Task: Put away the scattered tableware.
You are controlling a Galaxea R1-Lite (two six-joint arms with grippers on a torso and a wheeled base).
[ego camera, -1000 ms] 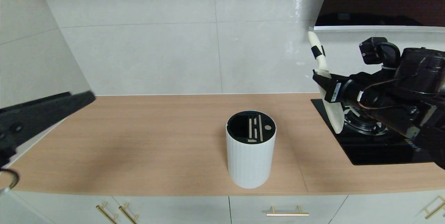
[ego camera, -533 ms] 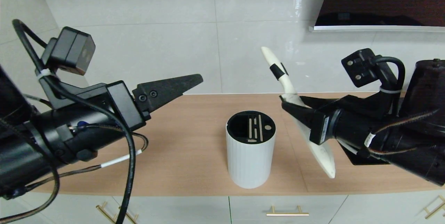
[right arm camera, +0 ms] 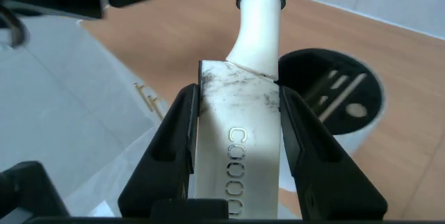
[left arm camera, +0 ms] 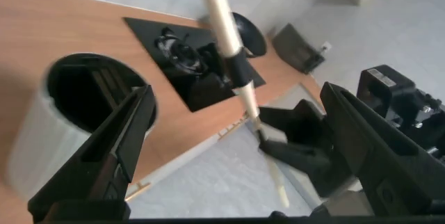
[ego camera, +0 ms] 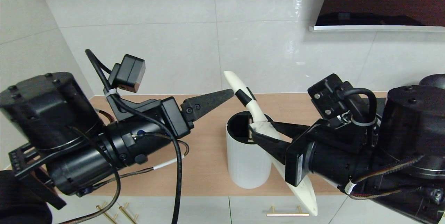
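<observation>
While the right gripper (ego camera: 262,130) squeezes its flat blade from both sides, the white spatula (ego camera: 255,111) is up in the air and tilted, with its handle pointing up, near the white holder (ego camera: 245,163). The holder stands on the wooden counter (ego camera: 205,147). The left gripper (left arm camera: 236,92) is spread wide with nothing in it, close to the handle's top end.

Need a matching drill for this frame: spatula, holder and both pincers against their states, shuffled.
1. spatula
2. holder
3. left pincer
4. right pincer

A. open, empty
B. upright on the counter
C. tilted in the air, handle up
D. clamped on the spatula's blade

Pairs: 1-C, 2-B, 3-A, 4-D
</observation>
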